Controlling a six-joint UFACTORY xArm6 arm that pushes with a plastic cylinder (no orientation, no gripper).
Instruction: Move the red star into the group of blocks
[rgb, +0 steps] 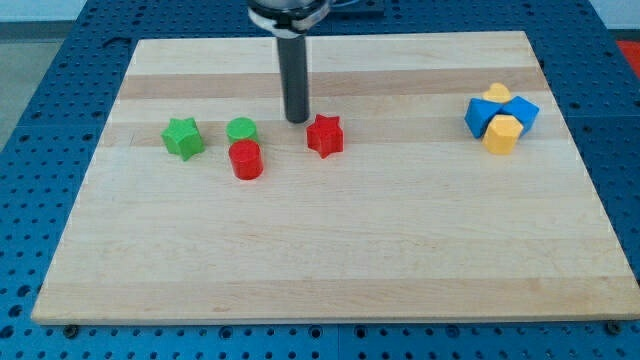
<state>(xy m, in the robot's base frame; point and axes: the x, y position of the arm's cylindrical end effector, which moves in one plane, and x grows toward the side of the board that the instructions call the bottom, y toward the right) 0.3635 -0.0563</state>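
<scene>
my tip is sitting just left of the red star block on the wooden board, contact unclear. a bare rod, it is pinching nothing.

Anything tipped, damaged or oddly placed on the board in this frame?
Nothing stands out. The red star sits flat, just right of my tip. The green star, green cylinder and red cylinder look intact.

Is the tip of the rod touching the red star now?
Cannot tell. In the camera view my tip sits right at the red star's upper left edge; no clear gap or contact shows.
</scene>
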